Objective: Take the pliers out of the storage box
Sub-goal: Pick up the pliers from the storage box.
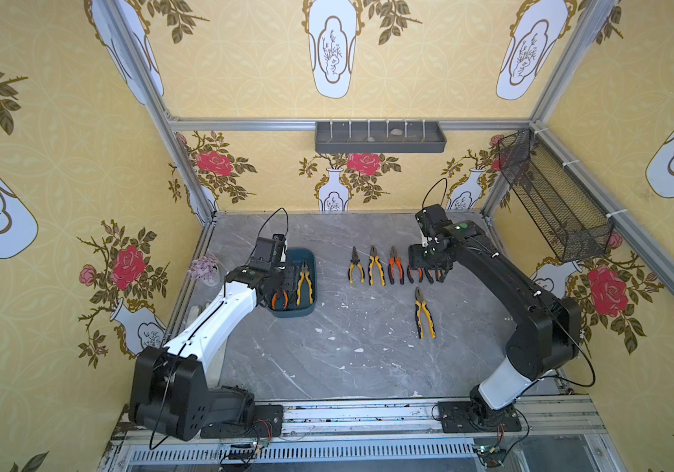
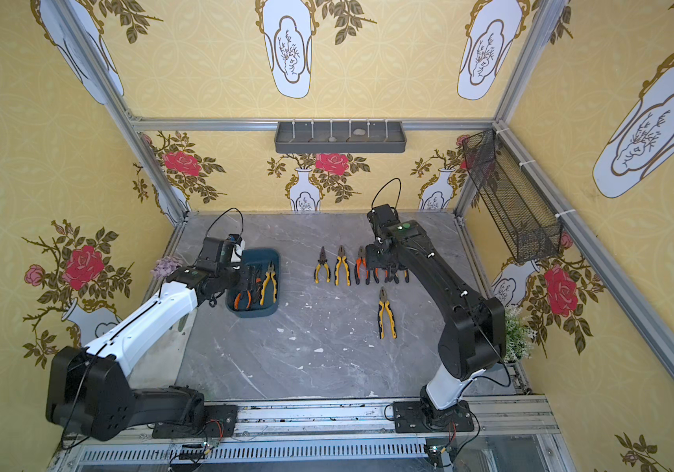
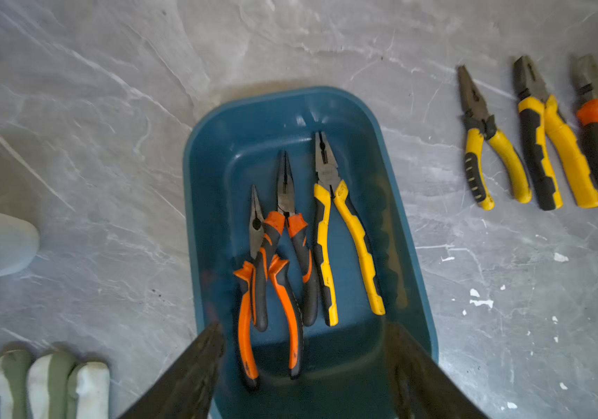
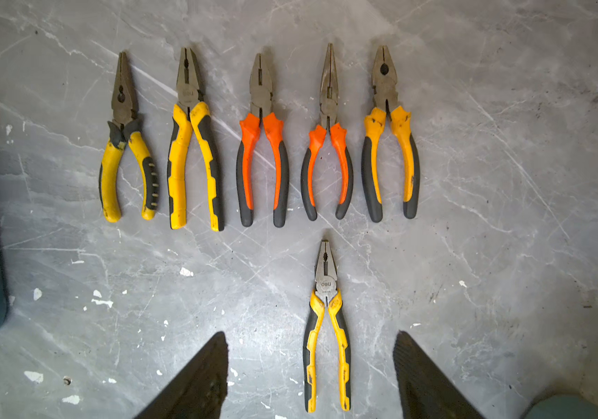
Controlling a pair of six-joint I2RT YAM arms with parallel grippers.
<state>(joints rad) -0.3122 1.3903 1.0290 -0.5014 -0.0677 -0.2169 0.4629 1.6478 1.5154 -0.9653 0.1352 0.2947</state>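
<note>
6 pliers [image 4: 261,96] out on table [image 4: 507,181], 3 left in box [image 3: 201,203]; L gripper [image 3: 303,324] & R gripper [image 4: 310,333] both jaws apart, empty.

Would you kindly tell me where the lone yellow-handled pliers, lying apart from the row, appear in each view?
Top views: in both top views the lone pliers sit right of centre, nearer the camera than the row.
Left wrist: not in it.
Right wrist: the lone pliers lie alone, on the handle side of the row.
Shared landmark: the storage box, seen in all four.
</note>
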